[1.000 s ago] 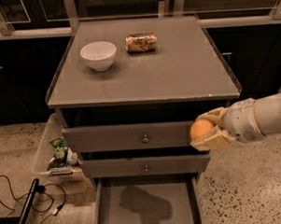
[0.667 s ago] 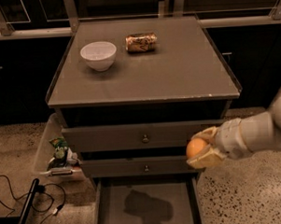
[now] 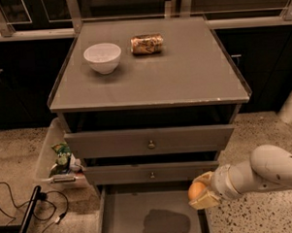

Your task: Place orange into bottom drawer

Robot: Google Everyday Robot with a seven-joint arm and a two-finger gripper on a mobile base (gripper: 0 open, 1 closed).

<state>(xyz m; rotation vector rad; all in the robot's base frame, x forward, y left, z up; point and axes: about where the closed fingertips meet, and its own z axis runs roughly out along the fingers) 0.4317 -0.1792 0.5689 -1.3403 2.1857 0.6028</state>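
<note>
My gripper (image 3: 200, 191) reaches in from the right and is shut on the orange (image 3: 197, 189), a small round orange fruit. It holds the fruit just above the right rim of the open bottom drawer (image 3: 126, 219), a wide shallow grey tray pulled out at the foot of the cabinet. The gripper's shadow lies on the drawer floor. The two upper drawers with brass knobs (image 3: 151, 144) are closed.
On the grey cabinet top (image 3: 183, 78) stand a white bowl (image 3: 102, 57) and a brown-gold can (image 3: 146, 43) lying on its side. A clear bin with packets (image 3: 60, 158) sits left of the cabinet. Black cables (image 3: 28, 211) lie on the speckled floor at the lower left.
My gripper has moved down and a little left with the orange, from beside the top drawer's front to the level of the open bottom drawer's right edge.
</note>
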